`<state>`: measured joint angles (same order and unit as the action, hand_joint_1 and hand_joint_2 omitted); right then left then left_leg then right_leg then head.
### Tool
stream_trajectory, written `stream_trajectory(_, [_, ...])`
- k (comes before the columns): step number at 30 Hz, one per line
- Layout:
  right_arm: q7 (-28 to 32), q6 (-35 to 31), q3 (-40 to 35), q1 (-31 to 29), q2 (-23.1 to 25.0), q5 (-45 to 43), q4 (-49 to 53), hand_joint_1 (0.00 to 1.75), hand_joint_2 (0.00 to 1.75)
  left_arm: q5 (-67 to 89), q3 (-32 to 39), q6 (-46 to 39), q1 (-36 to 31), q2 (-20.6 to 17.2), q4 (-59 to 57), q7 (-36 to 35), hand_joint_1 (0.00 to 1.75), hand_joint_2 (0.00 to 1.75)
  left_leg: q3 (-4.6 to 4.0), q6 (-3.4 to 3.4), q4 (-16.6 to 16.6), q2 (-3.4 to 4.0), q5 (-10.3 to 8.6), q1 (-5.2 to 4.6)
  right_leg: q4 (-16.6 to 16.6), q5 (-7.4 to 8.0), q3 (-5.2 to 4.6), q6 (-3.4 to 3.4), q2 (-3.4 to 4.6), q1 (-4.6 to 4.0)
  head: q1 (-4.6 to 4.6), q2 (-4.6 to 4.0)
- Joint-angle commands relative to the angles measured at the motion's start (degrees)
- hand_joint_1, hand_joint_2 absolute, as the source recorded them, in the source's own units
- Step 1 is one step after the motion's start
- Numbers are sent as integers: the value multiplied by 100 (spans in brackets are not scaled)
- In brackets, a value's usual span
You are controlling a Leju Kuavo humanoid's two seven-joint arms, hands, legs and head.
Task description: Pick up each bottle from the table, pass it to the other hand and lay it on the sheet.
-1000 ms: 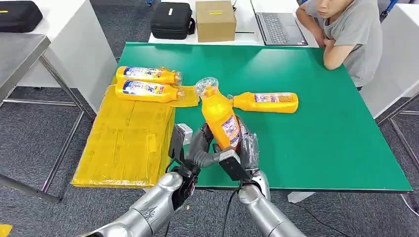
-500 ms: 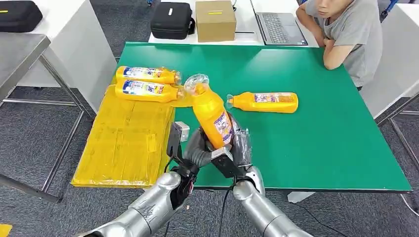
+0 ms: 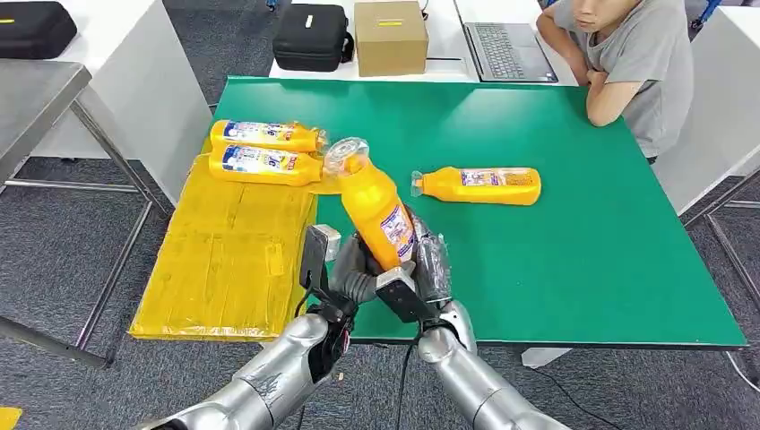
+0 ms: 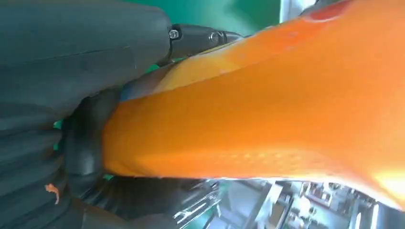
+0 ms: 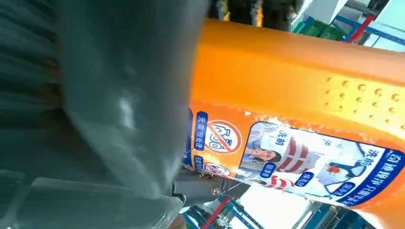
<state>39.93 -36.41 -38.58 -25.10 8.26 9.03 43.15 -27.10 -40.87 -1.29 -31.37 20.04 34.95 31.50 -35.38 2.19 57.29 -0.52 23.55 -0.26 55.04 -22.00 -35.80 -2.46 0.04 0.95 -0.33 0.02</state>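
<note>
Green table (image 3: 574,242); robot hands clasp bottle (image 3: 375,208)

Both silver arms rise from the lower edge of the head view and converge near centre. The left hand (image 3: 351,269) and right hand (image 3: 428,262) both grip the base of the orange bottle (image 3: 375,208) (neck tilted toward 11 o'clock).
</note>
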Motion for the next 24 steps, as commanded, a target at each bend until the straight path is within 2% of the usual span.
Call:
stream_trajectory(1, [7, 140, -469, -119, 126, -11, -504, 175, 175, -22, -119, -414, -469, -4, -245, 205, 0, 175, 19, -10, 4, 7, 12, 7, 2, -10, 19, 9, 3, -8, 0, 0])
stream_trajectory(16, [7, -14, -472, -115, 179, -22, -565, 175, 175, -66, 30, -675, -515, -4, -282, 208, 0, 175, 13, -8, 0, 3, 7, 5, 0, -6, 12, 7, 0, -6, 0, 0])
stream_trajectory(18, [7, -14, -472, -115, 179, -22, -565, 175, 175, -66, 30, -675, -515, -4, -282, 208, 0, 175, 40, -17, 8, 8, 25, 9, 9, -24, 38, 15, 2, -10, 2, 0])
stream_trajectory(19, [7, -14, -472, -115, 179, -22, -565, 175, 175, -66, 30, -675, -515, -4, -282, 208, 0, 175, 16, -9, 3, 3, 10, 6, 1, -10, 16, 8, -1, -6, 2, 0])
stream_trajectory(24, [7, -193, -560, 47, 106, 44, -449, 175, 175, -68, 52, -607, -504, -4, -226, 164, 0, 175, 21, -10, 0, -1, 10, 6, -1, -12, 21, 9, -5, -7, 2, 0])
